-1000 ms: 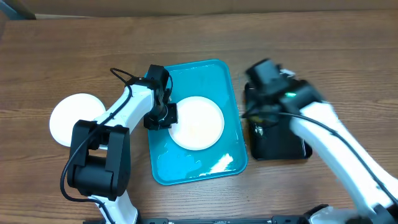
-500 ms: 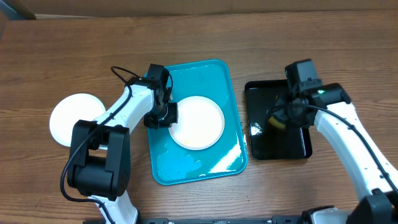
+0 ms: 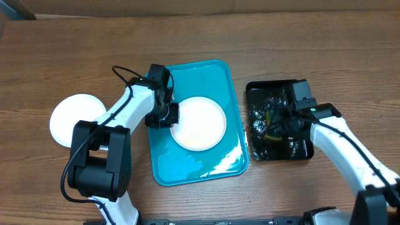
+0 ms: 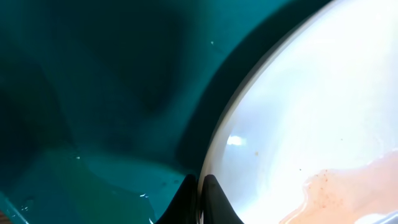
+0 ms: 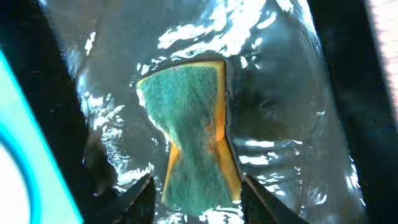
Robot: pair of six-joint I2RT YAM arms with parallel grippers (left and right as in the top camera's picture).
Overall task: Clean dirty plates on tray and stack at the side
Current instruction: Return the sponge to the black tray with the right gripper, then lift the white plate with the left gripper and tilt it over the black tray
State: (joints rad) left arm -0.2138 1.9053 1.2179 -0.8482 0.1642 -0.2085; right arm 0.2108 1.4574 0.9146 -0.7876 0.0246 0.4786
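Right gripper (image 5: 198, 190) has been lowered into the black tray (image 3: 301, 152) and parted, sponge (image 5: 186, 124) let go in water. Left gripper (image 4: 199, 194) is clamped on 1 plate (image 4: 311, 112) rim; wiping likely done.

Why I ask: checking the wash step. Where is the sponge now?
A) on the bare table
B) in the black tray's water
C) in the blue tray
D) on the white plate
B: the sponge lies in rippling water in the black tray, between the spread fingers of the right gripper.
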